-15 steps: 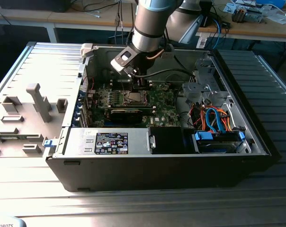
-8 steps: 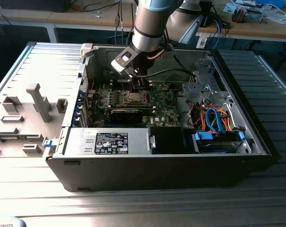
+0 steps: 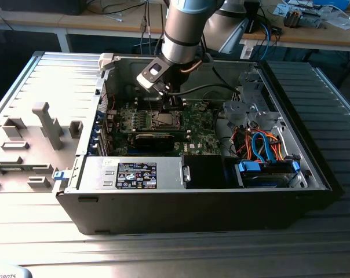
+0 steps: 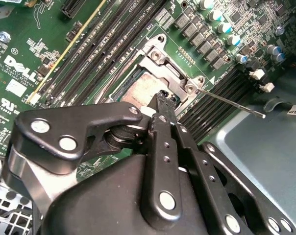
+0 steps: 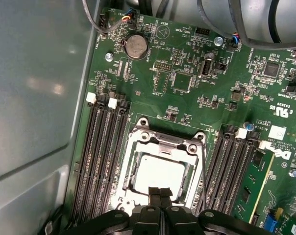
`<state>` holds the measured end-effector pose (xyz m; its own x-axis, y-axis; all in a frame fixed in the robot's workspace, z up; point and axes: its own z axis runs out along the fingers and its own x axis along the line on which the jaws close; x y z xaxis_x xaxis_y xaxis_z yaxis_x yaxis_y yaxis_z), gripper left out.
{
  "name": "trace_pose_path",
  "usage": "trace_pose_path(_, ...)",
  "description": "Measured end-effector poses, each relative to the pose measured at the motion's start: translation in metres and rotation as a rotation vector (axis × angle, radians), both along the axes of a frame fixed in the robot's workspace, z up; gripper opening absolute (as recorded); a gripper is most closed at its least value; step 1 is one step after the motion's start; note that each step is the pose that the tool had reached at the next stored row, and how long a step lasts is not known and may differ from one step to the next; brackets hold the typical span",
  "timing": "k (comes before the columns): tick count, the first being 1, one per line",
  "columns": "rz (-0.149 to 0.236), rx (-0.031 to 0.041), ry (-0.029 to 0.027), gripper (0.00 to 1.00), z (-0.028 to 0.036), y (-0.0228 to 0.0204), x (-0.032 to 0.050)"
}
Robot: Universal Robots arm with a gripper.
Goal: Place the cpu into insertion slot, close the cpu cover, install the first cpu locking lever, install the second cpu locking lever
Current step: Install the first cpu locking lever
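The open computer case lies on the table, and my gripper (image 3: 174, 103) reaches down into it over the insertion slot (image 3: 166, 120) on the green board. In both wrist views the cpu (image 5: 160, 172) (image 4: 138, 90) lies flat in the slot, silver-grey face up. The cpu cover (image 5: 162, 142) (image 4: 173, 73) lies down around it, framing the face. My gripper (image 5: 160, 192) (image 4: 162, 98) is shut, with its tips at the cover's edge and nothing seen between them. A thin locking lever (image 4: 231, 103) sticks out from one corner of the socket over the memory slots.
Long black memory slots (image 5: 101, 156) (image 5: 231, 164) flank the socket on both sides. The grey case wall (image 5: 35, 98) stands close by. A coin battery (image 5: 136, 46), a drive cage (image 3: 244, 107), coloured cables (image 3: 262, 145) and the power supply (image 3: 137, 174) crowd the case. Grey fixtures (image 3: 44, 124) stand outside it.
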<state>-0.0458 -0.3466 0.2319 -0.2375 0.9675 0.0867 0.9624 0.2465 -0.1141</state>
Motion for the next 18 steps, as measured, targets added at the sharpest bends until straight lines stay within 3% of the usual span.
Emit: trace_pose_path(18,0.084,-0.0012,0.0001,0.11,-0.0002,0.0,0.0002)
